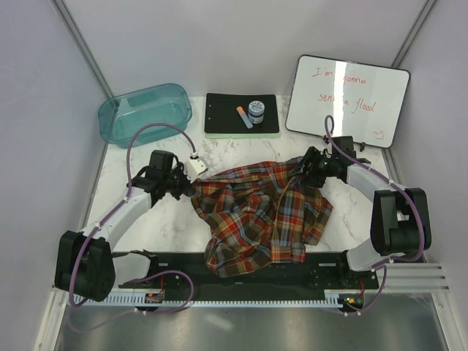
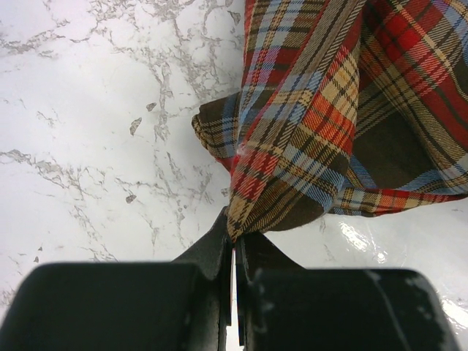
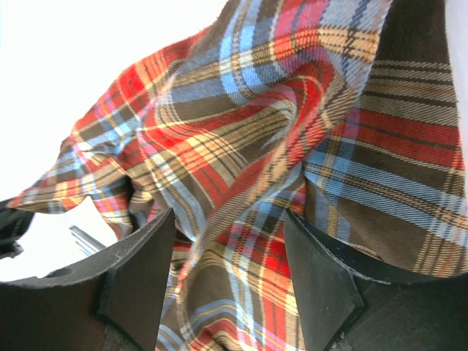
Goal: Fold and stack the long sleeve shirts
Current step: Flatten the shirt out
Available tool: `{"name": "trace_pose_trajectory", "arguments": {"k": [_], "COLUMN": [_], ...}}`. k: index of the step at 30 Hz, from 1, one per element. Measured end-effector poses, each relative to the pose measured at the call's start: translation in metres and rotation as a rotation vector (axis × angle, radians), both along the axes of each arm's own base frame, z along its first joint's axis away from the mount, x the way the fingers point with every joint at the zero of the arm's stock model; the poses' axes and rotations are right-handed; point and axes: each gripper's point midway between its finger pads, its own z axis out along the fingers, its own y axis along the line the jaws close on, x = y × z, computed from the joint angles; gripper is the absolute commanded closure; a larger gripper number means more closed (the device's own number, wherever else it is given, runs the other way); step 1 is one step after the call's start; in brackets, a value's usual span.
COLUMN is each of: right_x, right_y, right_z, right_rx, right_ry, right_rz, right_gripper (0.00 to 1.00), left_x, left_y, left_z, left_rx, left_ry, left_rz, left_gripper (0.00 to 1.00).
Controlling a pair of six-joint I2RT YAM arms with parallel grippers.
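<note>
The shirt (image 1: 256, 216) is soft, limp flannel, best taken by hem or seam. The left end effector (image 2: 235, 245) is pinched tight on an edge at its tips. The right end effector (image 3: 228, 245) gapes, with cloth loose between its jaws.

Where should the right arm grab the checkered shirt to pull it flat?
Grip the bunched fold at the right edge of the plaid shirt, coming from the right. It stands raised between the fingers of the open right end effector, opposite the spot the left end effector pinches, so pulling would likely spread it.
</note>
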Motion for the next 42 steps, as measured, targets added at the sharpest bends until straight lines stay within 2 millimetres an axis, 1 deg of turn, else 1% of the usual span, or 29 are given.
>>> {"name": "trace_pose_trajectory", "arguments": {"k": [3, 6, 9, 10, 11, 12, 14, 15, 18, 20, 21, 22, 23, 25, 27, 28, 30, 31, 33, 34, 36, 39, 42], "right_x": [0.002, 0.004, 0.005, 0.006, 0.008, 0.009, 0.009, 0.01, 0.015, 0.021, 0.023, 0.026, 0.028, 0.036, 0.045, 0.047, 0.049, 0.048, 0.045, 0.043, 0.038, 0.036, 0.034], "right_y": [0.001, 0.001, 0.0, 0.0, 0.0, 0.0, 0.0, 0.001, 0.0, -0.003, -0.003, -0.01, -0.017, -0.034, -0.051, -0.055, -0.06, -0.061, -0.06, -0.06, -0.058, -0.058, -0.058], "right_z": [0.003, 0.004, 0.002, 0.0, -0.003, -0.007, -0.014, -0.015, -0.006, 0.009, 0.023, 0.028, 0.043, 0.078, 0.123, 0.141, 0.183, 0.2, 0.224, 0.232, 0.237, 0.236, 0.231], "right_rx": [0.018, 0.025, 0.023, 0.023, 0.023, 0.021, 0.018, 0.02, 0.021, 0.029, 0.042, 0.044, 0.051, 0.055, 0.043, 0.037, 0.02, 0.013, -0.002, -0.006, -0.007, -0.004, -0.003], "right_ry": [0.001, 0.002, 0.009, 0.013, 0.024, 0.033, 0.05, 0.057, 0.028, -0.021, -0.066, -0.083, -0.124, -0.233, -0.374, -0.428, -0.552, -0.606, -0.683, -0.709, -0.731, -0.729, -0.722], "right_rz": [-0.015, -0.028, -0.032, -0.032, -0.032, -0.032, -0.026, -0.023, 0.007, 0.027, 0.048, 0.035, 0.035, 0.029, 0.025, 0.029, 0.05, 0.065, 0.09, 0.102, 0.121, 0.131, 0.138], "right_gripper": [0.31, 0.37, 0.41, 0.46, 0.52, 0.75, 0.87, 1.0, 1.0, 1.0, 1.0, 1.0, 1.0, 1.0, 1.0, 1.0, 1.0, 1.0, 1.0, 1.0, 1.0, 1.0, 1.0], "left_x": [0.0, -0.001, 0.0, 0.0, 0.001, 0.001, 0.001, 0.001, 0.003, 0.006, 0.012, 0.019, 0.027, 0.044, 0.063, 0.071, 0.084, 0.089, 0.093, 0.092, 0.087, 0.075, 0.064], "left_y": [0.0, 0.001, 0.001, 0.002, 0.001, 0.001, 0.001, 0.001, 0.005, 0.01, 0.015, 0.018, 0.021, 0.024, 0.023, 0.022, 0.019, 0.018, 0.016, 0.015, 0.013, 0.011, 0.014], "left_z": [0.0, -0.001, -0.002, -0.002, -0.002, -0.002, -0.002, -0.002, -0.001, 0.001, 0.005, 0.011, 0.019, 0.04, 0.071, 0.087, 0.114, 0.127, 0.14, 0.141, 0.136, 0.121, 0.097], "left_rx": [0.0, 0.001, 0.002, 0.004, 0.002, 0.001, -0.003, -0.005, -0.01, -0.016, -0.021, -0.025, -0.031, -0.044, -0.062, -0.07, -0.084, -0.089, -0.086, -0.083, -0.067, -0.043, -0.009], "left_ry": [-0.004, -0.004, -0.009, -0.01, -0.011, -0.01, -0.009, -0.008, -0.005, 0.0, -0.001, -0.01, -0.023, -0.062, -0.128, -0.162, -0.218, -0.243, -0.275, -0.28, -0.259, -0.206, -0.148], "left_rz": [0.001, 0.002, 0.004, 0.007, 0.009, 0.012, 0.017, 0.021, 0.046, 0.076, 0.101, 0.118, 0.135, 0.156, 0.162, 0.162, 0.158, 0.15, 0.127, 0.107, 0.071, 0.014, -0.014], "left_gripper": [0.98, 0.98, 0.98, 0.98, 0.98, 0.98, 0.98, 0.98, 0.98, 0.98, 0.98, 0.98, 0.98, 0.98, 0.97, 0.97, 0.96, 0.96, 0.96, 0.96, 0.94, 0.94, 0.94]}}
